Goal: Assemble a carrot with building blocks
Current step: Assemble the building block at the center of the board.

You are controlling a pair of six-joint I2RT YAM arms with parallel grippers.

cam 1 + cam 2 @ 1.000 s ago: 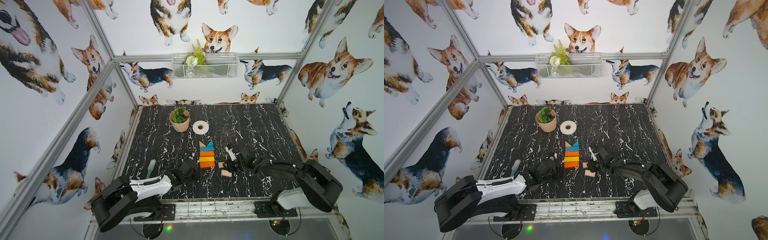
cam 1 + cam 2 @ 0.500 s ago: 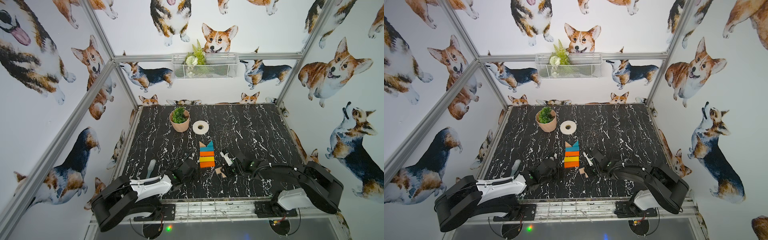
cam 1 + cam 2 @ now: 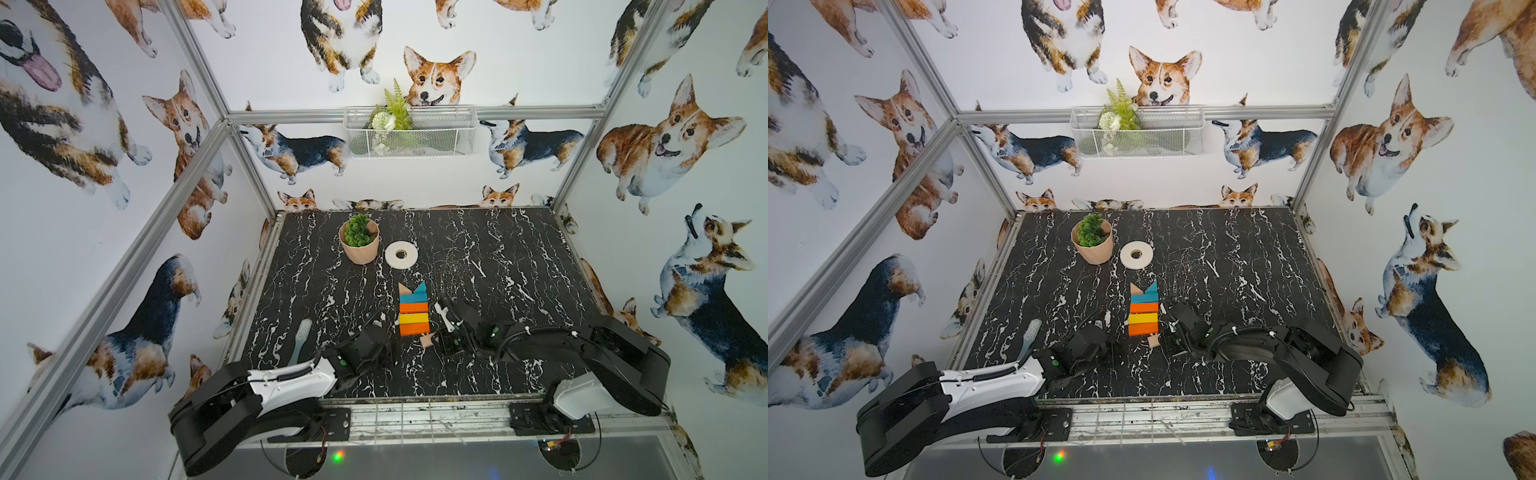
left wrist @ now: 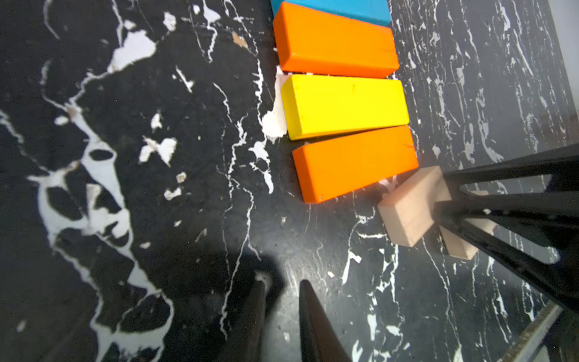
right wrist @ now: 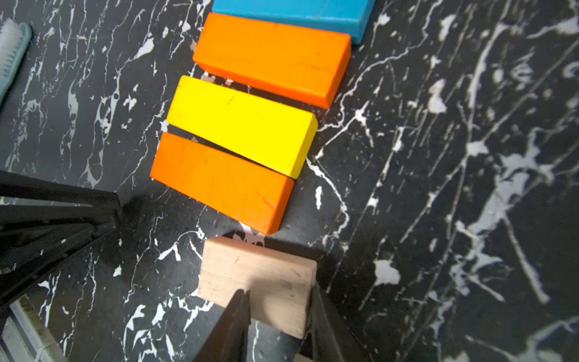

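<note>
The black, white-veined marble desk (image 3: 498,257) carries everything. From its near edge reach the white-and-black left arm (image 3: 291,380) and the mostly black right arm (image 3: 602,353). Toward the back stands a terracotta pot with a green plant (image 3: 359,245). In the middle of the desk, between the two arms' ends, lies the carrot (image 3: 413,309), a flat column of wooden blocks. A pale teal brush (image 3: 302,338) lies near the left arm, and a flat white tape roll (image 3: 401,254) sits just beside the pot.

The column's bars go, far to near: a teal bar (image 3: 413,297), an orange bar (image 3: 413,307), a yellow bar (image 3: 413,318) and a second orange bar (image 3: 414,328) (this last one skewed, leaving a wedge-shaped gap). Beyond the teal bar sit a plain-wood triangle (image 3: 402,288) and a teal triangle (image 3: 421,286), side by side.

Just beside the second orange bar's corner is a short plain-wood block (image 5: 250,269), with the right hand (image 5: 278,288) on it. Its fingers are partly apart, one crossing the block's face, the other at its end; pinched or merely pressed, I cannot tell. A second short plain-wood block (image 4: 463,243) lies just past it, partly hidden by that hand. The left hand (image 4: 283,282) is empty, fingers nearly together, near the carrot but apart from it.
</note>
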